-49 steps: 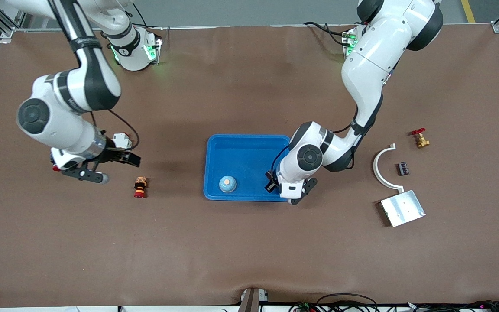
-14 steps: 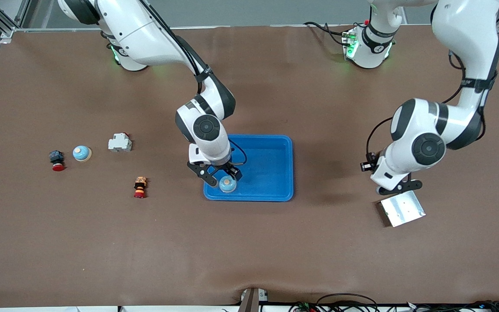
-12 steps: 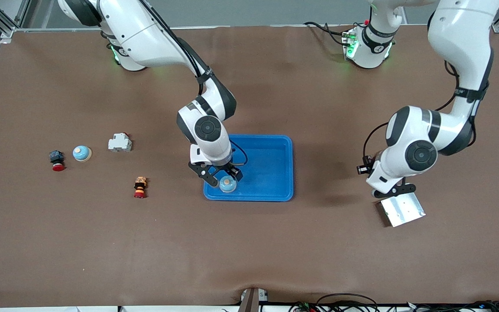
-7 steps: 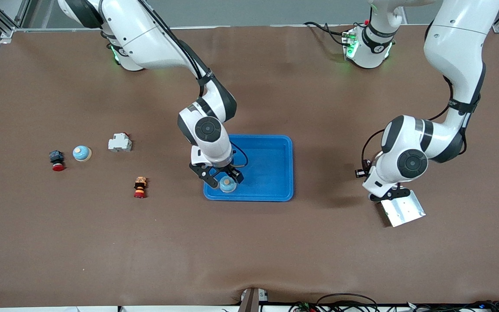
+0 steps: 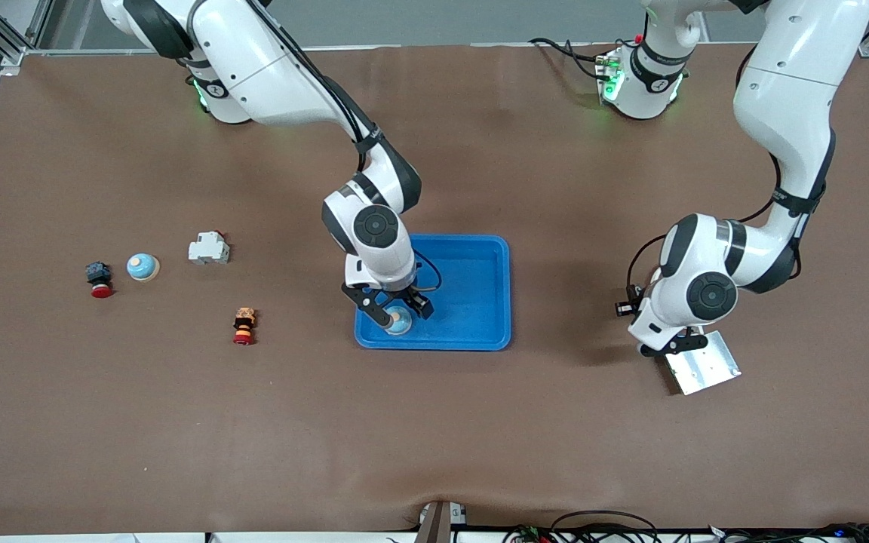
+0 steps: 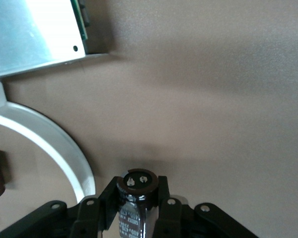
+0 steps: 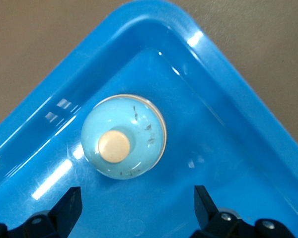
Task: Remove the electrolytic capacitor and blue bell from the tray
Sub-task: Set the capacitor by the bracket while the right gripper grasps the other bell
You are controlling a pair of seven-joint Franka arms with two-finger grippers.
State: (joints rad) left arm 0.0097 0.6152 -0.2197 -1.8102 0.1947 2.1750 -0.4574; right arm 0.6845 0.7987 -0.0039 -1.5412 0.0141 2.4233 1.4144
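- The tray [image 5: 472, 294] lies mid-table.
- The right gripper [image 5: 391, 308], jaws spread wide and holding nothing, hangs over the blue bell [image 7: 123, 144] in the tray's corner.
- The left gripper [image 6: 137, 210], clamped on the electrolytic capacitor [image 6: 136, 196], hangs beside the metal plate [image 5: 704, 363] and white curved bracket [image 6: 49, 140].

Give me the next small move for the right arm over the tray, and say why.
Probably lower the right hand a little further and then close it. Its open fingers stand on either side of the blue bell, which sits alone in a corner of the tray, but the bell is not yet between them. The left hand, shut on the capacitor, is over the table.
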